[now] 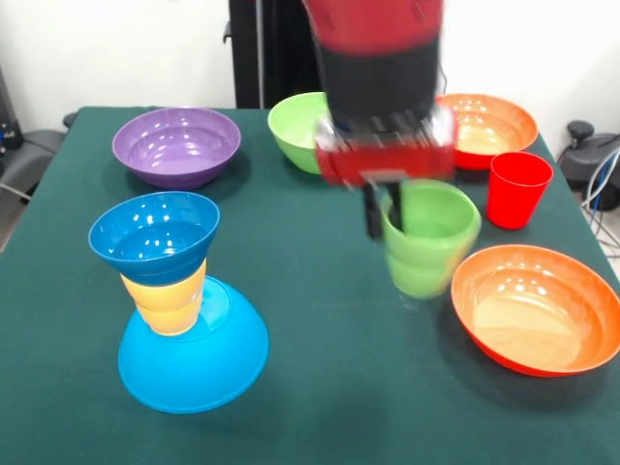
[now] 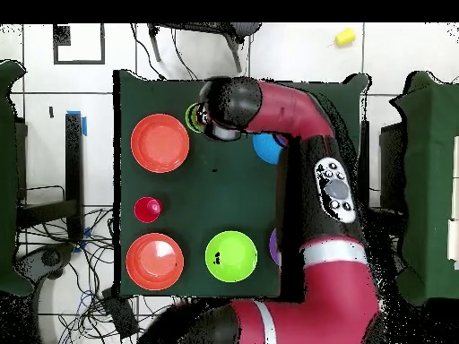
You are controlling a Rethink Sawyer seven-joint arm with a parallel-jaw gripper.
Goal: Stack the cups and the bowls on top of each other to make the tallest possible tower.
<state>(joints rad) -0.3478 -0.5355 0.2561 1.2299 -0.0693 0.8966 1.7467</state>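
end effector gripping green cup, lifted

Bright even light, gripper motion-blurred

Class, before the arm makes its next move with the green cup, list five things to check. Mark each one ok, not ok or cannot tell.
1. Green cup gripped: ok, the gripper has its jaws either side of the cup's wall.
2. Cup clear of the table: cannot tell, it is blurred.
3. Tower upright: not ok, it leans in the front view.
4. Dark blue bowl on top, open side up: ok.
5. Way from cup to tower free: ok, only bare cloth between.
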